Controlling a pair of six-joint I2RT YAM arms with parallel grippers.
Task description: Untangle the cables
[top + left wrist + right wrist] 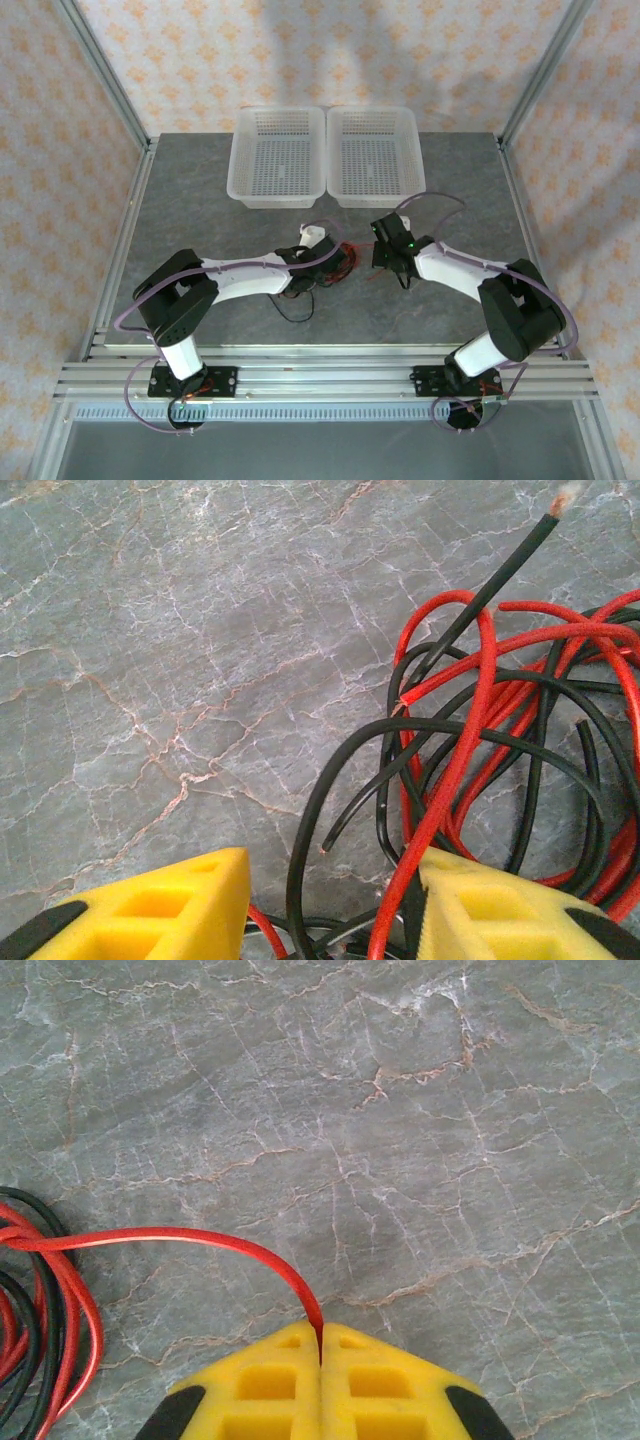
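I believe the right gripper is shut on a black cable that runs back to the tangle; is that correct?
Not quite: the right gripper is shut on a red cable, not a black one. The right wrist view shows it pinched between the yellow fingers and arcing back to the tangle.

R claw [321, 1348] tight on red cable [200, 1236], cable tangle [62, 1290] at L edge, grey marble tabletop [420, 1110].

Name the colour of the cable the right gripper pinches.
Red cable, best in the right wrist view.
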